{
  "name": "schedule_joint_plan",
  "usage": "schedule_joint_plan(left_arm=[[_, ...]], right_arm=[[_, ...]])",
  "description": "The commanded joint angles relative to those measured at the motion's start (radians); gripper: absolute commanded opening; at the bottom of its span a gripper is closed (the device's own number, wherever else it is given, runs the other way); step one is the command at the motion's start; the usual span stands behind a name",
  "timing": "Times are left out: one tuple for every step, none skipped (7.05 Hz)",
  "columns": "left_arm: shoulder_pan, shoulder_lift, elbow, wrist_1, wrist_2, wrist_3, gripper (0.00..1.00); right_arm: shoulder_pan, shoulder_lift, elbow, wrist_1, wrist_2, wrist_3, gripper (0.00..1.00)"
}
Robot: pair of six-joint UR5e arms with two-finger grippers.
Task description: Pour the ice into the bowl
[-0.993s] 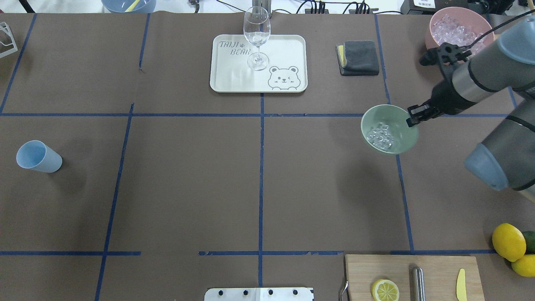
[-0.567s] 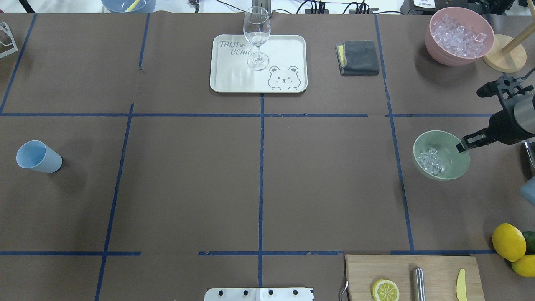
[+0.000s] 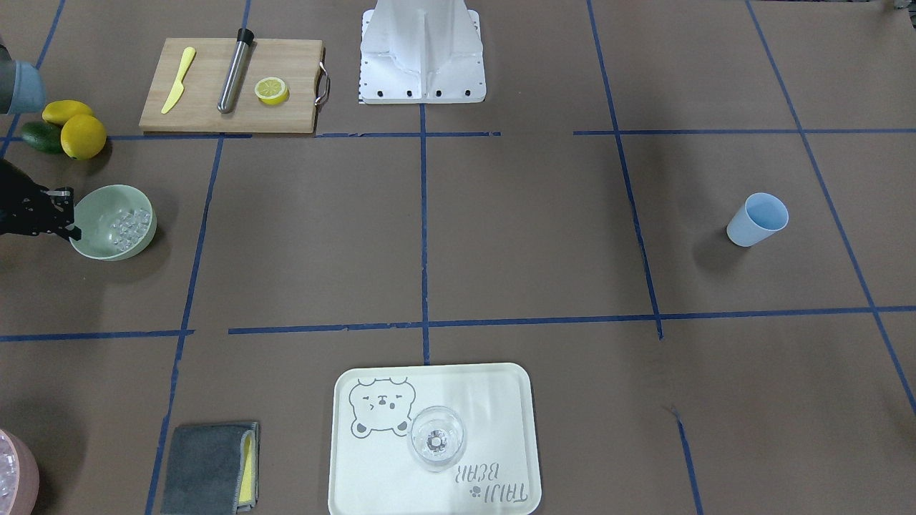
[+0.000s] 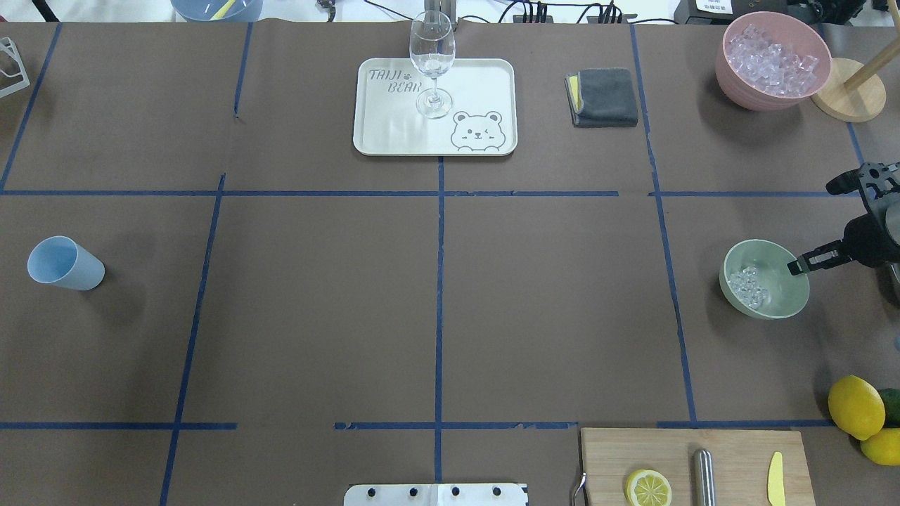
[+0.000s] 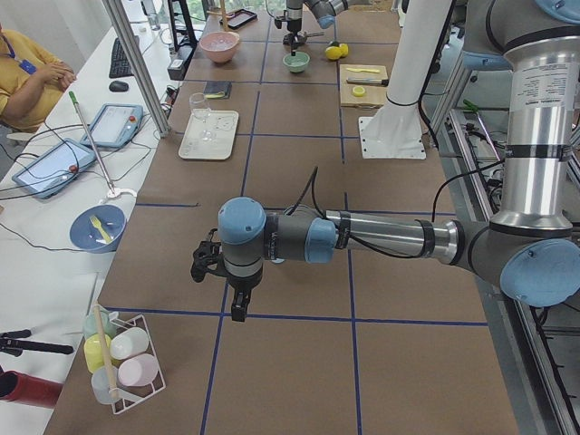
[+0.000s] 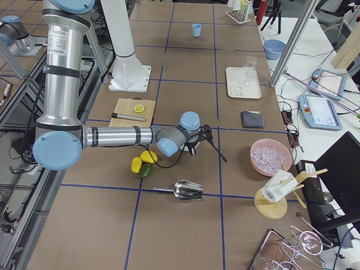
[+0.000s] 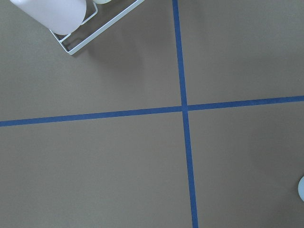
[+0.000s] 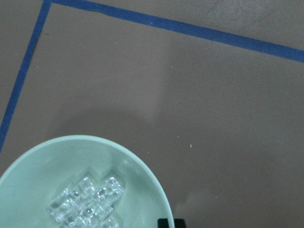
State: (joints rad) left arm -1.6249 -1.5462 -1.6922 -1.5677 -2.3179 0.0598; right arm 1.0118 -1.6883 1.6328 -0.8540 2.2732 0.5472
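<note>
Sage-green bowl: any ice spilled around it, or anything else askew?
Nothing stands out. The clear ice cubes all lie inside the pale sage-green round bowl, pinched at its rim by the right gripper; no cubes show on the brown table around it.

Bowls: three were counted, a sage-green bowl [image 4: 782,289], a pink bowl [image 4: 745,98] and a blue bowl [image 4: 246,10].
Cups: one light blue cup [image 4: 65,263], and several more in the white rack.
Wine glasses: one wine glass [image 4: 432,63].
Trays: one tray [image 4: 394,130].
Whole lemons: two, upper lemon [image 4: 855,406] and lower lemon [image 4: 882,446].
Lemon halves: one lemon half [image 4: 647,488].
Cutting boards: one cutting board [image 4: 633,450].
Cloths: one cloth [image 4: 605,97].

Matt sage bowl [image 4: 779,294], glassy clear ice [image 4: 747,287], matt brown paper tabletop [image 4: 548,281], wooden board [image 4: 738,457]
</note>
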Motion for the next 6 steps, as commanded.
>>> schedule_joint_plan(left_arm=[[0.0,0.0,0.0,0.0,0.0,0.0,1.0],[0.0,0.0,-0.001,0.0,0.0,0.0,1.0],[0.0,0.0,0.002,0.0,0.0,0.0,1.0],[0.0,0.0,0.002,0.0,0.0,0.0,1.0],[0.0,-0.002,0.002,0.0,0.002,0.0,1.0],[0.0,-0.002,0.002,0.002,0.002,0.0,1.0]], right_arm=[[0.001,0.012,-0.005,0.009,-0.006,-0.001,1.0],[0.069,0.022,0.007,-0.011,0.005,-0.01,1.0],[0.111,0.032,0.01,-0.063,0.012,-0.024,1.0],[0.173,0.041,0.012,-0.156,0.012,-0.153,1.0],[0.273,0.056,0.012,-0.303,0.02,-0.355,1.0],[0.371,0.088,0.012,-0.451,0.022,-0.509,1.0]])
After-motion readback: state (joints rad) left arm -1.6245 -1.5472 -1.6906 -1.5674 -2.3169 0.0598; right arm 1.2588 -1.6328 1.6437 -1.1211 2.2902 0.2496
